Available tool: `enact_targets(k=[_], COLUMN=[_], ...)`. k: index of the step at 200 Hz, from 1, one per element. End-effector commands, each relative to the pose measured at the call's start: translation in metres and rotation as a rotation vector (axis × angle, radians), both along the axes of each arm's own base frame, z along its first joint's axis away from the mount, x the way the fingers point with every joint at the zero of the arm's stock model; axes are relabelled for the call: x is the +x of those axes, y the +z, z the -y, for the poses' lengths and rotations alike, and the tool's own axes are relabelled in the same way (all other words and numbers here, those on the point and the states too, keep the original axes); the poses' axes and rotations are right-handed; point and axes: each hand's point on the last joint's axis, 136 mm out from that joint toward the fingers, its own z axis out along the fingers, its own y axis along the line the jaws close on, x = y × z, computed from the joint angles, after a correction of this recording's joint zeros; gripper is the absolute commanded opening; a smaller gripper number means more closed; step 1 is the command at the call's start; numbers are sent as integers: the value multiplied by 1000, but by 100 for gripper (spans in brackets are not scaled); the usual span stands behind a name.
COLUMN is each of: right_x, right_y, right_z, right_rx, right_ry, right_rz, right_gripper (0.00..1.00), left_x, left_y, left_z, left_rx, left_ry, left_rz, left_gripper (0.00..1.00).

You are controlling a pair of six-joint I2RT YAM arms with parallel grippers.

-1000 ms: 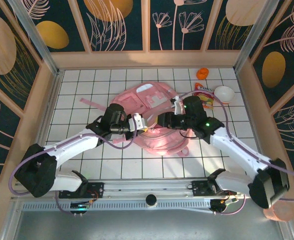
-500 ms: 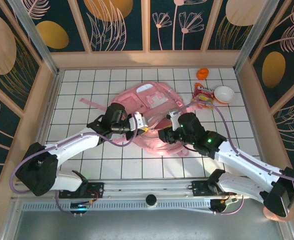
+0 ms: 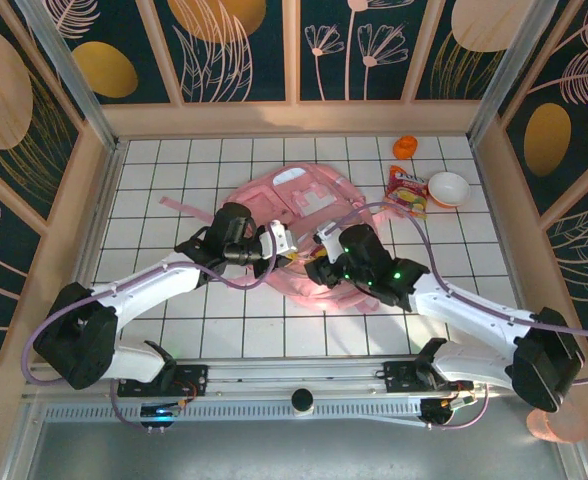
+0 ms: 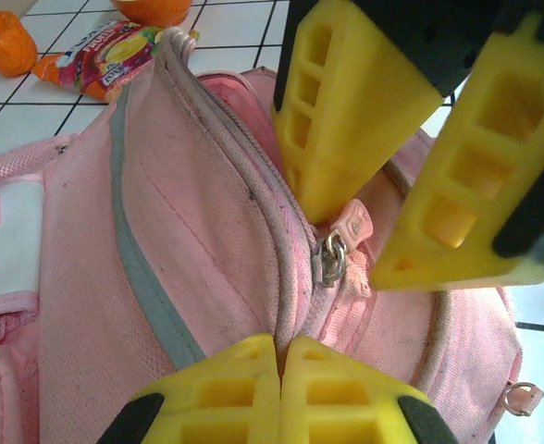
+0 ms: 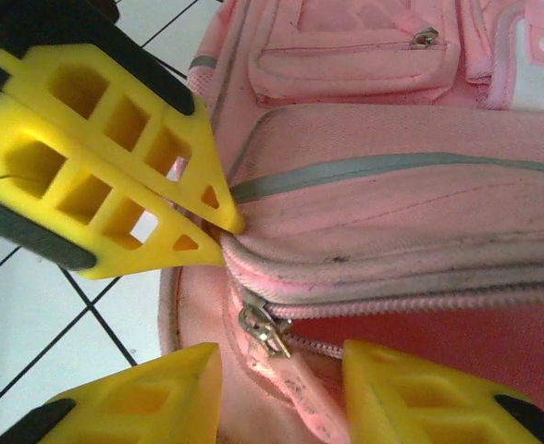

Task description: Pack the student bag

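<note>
top external view, item one: student bag, a pale pink backpack. it lies flat near the middle of the tiled tabletop, front pockets up, between the two arms. a snack packet sits close beside it on the right, with a small bowl just beyond.

left gripper: jaws clenched tight, tips at the bag's piped zip edge. we read them as pinching a fold of cloth there.

right gripper: jaws released, standing either side of the metal zip pull without touching it.

handling, our judgement: light, soft and limp. the woven cloth grips well, but it will bunch and drag over the tiles when tugged, so one arm should anchor it. best holds are the zip pull for opening the main compartment and the seam beside the zip for bracing. the pull is small and hangs loose, so we would close squarely on its tab. we cannot tell how far the zip is open.
</note>
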Motion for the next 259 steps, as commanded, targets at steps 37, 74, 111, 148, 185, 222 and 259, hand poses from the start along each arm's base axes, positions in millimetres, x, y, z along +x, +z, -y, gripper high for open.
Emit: enact_targets(k=[37, 74, 111, 148, 185, 222, 259], right_x=[14, 16, 17, 9, 0, -5, -6], right_y=[6, 5, 5, 4, 24, 29, 36], right_z=[15, 45, 63, 55, 28, 13, 6], right_rx=[-62, -68, -55, -31, 74, 90, 104], right_ry=[-78, -152, -178, -130, -35, 13, 28], right_rz=[51, 11, -30, -76, -75, -87, -89], right_gripper=[8, 1, 0, 0, 0, 0, 0], left_x=[15, 17, 22, 19, 8, 9, -4], left_y=[10, 2, 1, 4, 21, 23, 7], left_z=[-1, -8, -15, -15, 5, 23, 36], left_rx=[3, 41, 59, 50, -12, -41, -18], left_ry=[52, 82, 109, 85, 7, -4, -69], left_rz=[23, 22, 28, 23, 25, 13, -38], left_gripper=[0, 0, 0, 0, 46, 50, 50])
